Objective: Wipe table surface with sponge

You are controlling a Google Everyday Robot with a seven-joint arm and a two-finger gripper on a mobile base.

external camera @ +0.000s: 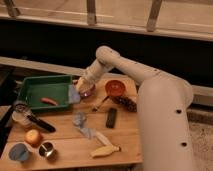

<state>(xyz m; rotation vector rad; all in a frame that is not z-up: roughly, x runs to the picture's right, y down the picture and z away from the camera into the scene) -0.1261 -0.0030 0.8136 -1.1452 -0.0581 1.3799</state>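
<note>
My gripper [79,90] is at the back left of the wooden table [125,137], at the right rim of the green tray [35,87]. It is shut on a pale blue-grey sponge [73,95], which hangs at the tray's right edge well above the table. A purple bowl [88,91] sits right beside the gripper, partly hidden by the wrist.
An orange bowl [115,87], a pine cone [128,103], a spoon [99,104] and a black remote [111,117] lie to the right. A crumpled cloth [80,120], a banana [105,150], an apple [34,137], two cups [19,152] and a black-handled utensil [39,123] lie in front.
</note>
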